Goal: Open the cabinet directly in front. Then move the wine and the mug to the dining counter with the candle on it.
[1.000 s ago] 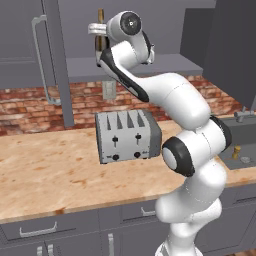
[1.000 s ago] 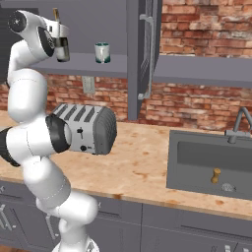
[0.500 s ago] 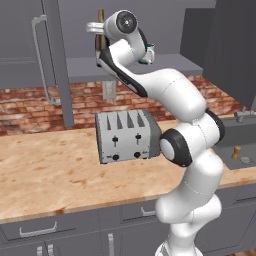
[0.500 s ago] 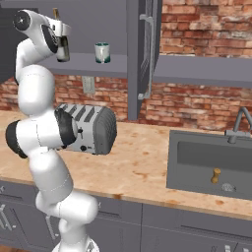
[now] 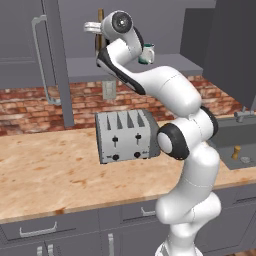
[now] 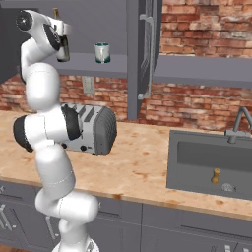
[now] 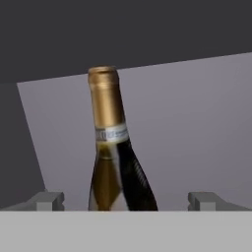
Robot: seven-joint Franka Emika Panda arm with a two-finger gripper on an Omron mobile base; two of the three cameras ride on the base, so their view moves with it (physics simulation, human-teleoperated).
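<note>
Arm raised into open cabinet (image 6: pixel 142 49); pincer (image 7: pixel 127 201) wide open (holding nothing), straddling wine (image 7: pixel 118 162).

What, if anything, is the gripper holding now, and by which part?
Nothing is held. The gripper is open, its fingertips standing apart on either side of the wine bottle, not touching it.

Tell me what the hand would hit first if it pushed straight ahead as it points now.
Most likely the slim dark glass wine bottle with gold foil neck, upright between the open fingers. Behind it stands the grey cabinet back wall; the remaining gap is unclear.
</note>
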